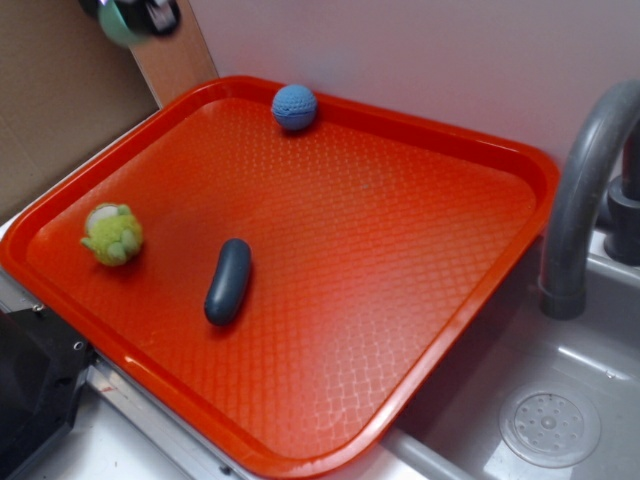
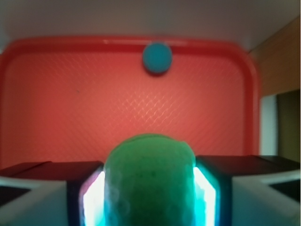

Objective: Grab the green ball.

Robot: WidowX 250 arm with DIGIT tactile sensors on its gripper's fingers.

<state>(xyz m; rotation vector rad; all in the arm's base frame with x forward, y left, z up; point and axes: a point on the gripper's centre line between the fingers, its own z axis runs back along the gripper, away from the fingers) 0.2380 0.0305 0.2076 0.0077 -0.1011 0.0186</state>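
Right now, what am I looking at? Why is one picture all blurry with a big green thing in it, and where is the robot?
These are two cameras looking at one robot arm. One camera stands outside and looks down at a red tray beside a sink. There the gripper, the arm's pinching hand, only peeks in, blurry, at the top left corner.

The other camera rides on the arm's wrist, right behind the gripper. That is why the green ball looks huge and fuzzy: it is squeezed between the two fingers, very close to the lens. So the robot is holding it up above the tray.

On the tray lie a blue ball near the far edge, a fuzzy yellow-green toy, and a dark oblong thing.
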